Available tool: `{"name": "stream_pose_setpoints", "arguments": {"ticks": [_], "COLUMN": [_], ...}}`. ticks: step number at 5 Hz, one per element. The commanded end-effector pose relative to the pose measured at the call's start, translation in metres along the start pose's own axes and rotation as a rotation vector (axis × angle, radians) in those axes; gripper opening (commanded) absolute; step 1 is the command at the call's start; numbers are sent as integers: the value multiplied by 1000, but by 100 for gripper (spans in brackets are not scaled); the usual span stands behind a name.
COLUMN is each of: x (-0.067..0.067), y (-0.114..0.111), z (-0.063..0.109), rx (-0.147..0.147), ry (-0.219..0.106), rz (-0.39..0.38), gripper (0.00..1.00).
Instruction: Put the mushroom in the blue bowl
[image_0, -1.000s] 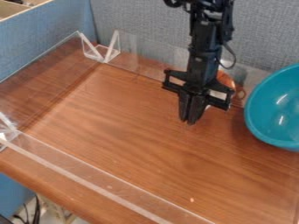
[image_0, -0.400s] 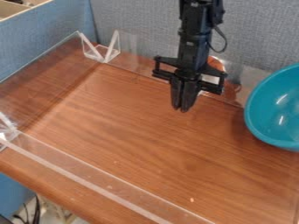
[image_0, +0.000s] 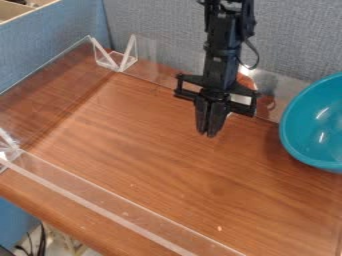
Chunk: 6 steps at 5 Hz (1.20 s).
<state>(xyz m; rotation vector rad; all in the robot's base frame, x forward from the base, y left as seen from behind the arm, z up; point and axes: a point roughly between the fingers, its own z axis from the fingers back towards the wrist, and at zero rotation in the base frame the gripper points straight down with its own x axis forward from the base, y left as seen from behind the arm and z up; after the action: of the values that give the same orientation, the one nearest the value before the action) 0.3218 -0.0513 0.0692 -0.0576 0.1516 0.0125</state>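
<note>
My gripper (image_0: 211, 128) hangs straight down over the middle back of the wooden table (image_0: 147, 150). Its fingers are pressed together, shut, with nothing visible between them. Just behind and to the right of the arm, a small reddish-brown and pale shape (image_0: 257, 88) shows at the table's back edge. It looks like the mushroom, mostly hidden by the gripper body. The blue bowl (image_0: 315, 128) stands at the right edge of the view, teal and glossy, empty inside and partly cut off by the frame. The gripper tips are a little left of the bowl's rim.
A low clear acrylic wall (image_0: 94, 195) runs along the table's front and left sides. Two clear triangular stands (image_0: 115, 55) sit at the back left corner. A grey-blue partition (image_0: 147, 30) closes off the back.
The gripper has shifted a little to the left and toward the back of the table, staying shut. The bowl has not moved.
</note>
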Motion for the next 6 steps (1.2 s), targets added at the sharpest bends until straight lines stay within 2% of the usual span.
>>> {"name": "stream_pose_setpoints", "arguments": {"ticks": [1,3,5,6], "x": [0,0,10,8], "y": [3,5,8,3], "z": [26,14,21,35], "rx": [-14,-15,-26,-22], "ry": [-82,-68,-64,-83], "rz": [-9,-52,-15,-40], "gripper": [0,0,0,0]}}
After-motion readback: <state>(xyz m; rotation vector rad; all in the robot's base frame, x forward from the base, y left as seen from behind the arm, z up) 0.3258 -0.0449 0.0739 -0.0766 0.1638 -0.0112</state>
